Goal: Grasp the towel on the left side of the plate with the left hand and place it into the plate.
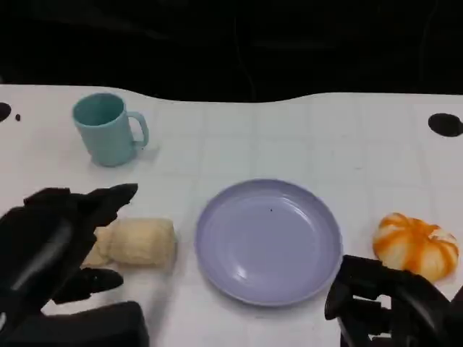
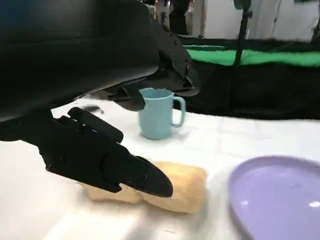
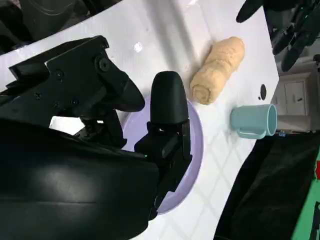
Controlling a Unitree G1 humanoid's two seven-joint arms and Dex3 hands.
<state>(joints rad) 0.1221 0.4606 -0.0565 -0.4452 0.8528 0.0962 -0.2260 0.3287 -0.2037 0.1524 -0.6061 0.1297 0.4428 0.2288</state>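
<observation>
Now | towel [image 1: 137, 243] just beside left hand [image 1: 54, 249] (fingers spread) | unheld

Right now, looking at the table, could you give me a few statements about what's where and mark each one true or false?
1. The rolled towel lies on the table beside the plate, not in it. True.
2. The plate already holds the orange pumpkin. False: the pumpkin sits on the table on the far side of the plate from the towel, and nothing lies in the plate.
3. The left hand has its fingers spread near one end of the towel, which rests on the table. True.
4. The blue cup lies tipped on its side. False: it stands upright, behind the towel.
5. The right hand holds the cup. False: it holds nothing, low near the plate's edge.
</observation>
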